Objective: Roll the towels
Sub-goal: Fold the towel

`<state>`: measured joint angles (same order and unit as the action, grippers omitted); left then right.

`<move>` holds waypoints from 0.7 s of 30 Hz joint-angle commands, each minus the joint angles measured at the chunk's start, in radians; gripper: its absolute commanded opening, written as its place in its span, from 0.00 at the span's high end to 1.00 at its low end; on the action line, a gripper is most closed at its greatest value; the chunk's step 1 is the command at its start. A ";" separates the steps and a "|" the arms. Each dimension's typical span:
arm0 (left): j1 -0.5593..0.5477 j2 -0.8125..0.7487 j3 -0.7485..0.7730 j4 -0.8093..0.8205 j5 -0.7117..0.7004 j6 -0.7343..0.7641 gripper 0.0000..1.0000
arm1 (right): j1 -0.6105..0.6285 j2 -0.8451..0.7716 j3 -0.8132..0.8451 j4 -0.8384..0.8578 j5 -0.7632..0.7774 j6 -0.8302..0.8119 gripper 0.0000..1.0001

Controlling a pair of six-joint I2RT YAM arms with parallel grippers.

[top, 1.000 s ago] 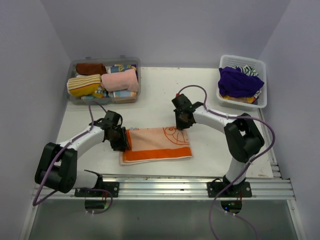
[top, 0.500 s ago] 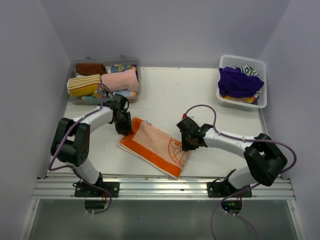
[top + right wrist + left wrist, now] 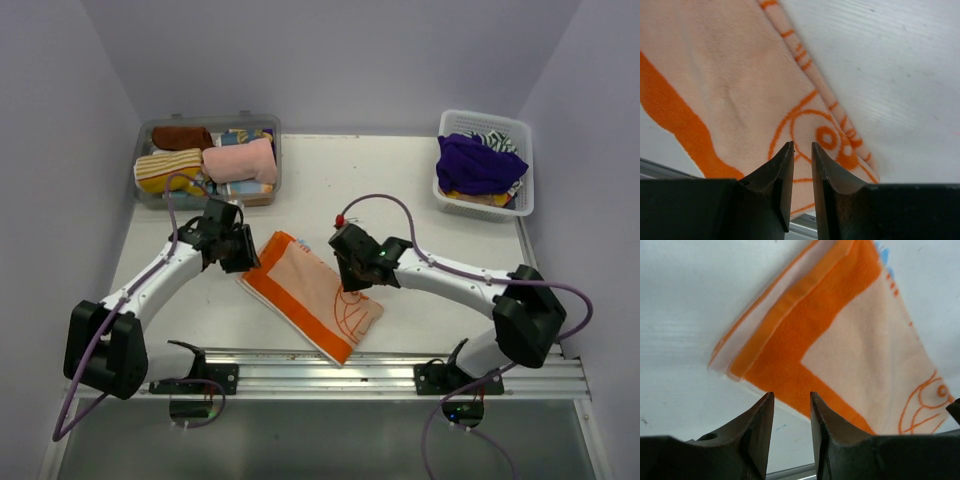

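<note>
— Two questions: how is the left end effector (image 3: 791, 399)?
— Slightly parted, empty. The orange-and-cream towel's (image 3: 312, 293) corner lies flat on the worktop (image 3: 400, 190) just ahead of its tips.
— And the right end effector (image 3: 802, 148)?
— Fingers a slit apart, empty, directly over the towel's print.

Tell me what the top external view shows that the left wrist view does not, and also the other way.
Only the top external view: the clear bin of rolled towels, and the white basket with the purple towel. Only the left wrist view: the layered folded edge of the orange-and-cream towel up close, and the narrow empty gap of the left end effector. Both: that towel lying on the table.
</note>
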<state>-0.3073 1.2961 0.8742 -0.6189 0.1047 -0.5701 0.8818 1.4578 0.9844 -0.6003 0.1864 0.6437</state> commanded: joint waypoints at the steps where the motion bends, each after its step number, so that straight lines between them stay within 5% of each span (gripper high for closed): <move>1: -0.021 -0.003 -0.124 0.027 0.050 -0.076 0.62 | 0.069 0.103 0.115 0.053 -0.013 -0.104 0.75; 10: -0.024 0.167 -0.040 0.130 0.030 -0.041 0.62 | 0.045 0.369 0.258 0.053 0.039 -0.133 0.76; 21: -0.098 0.670 0.477 0.107 0.101 0.050 0.65 | -0.032 0.167 0.060 0.018 0.064 0.016 0.75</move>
<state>-0.3752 1.8877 1.2186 -0.5236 0.1947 -0.5743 0.8402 1.6947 1.0607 -0.5404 0.2199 0.6037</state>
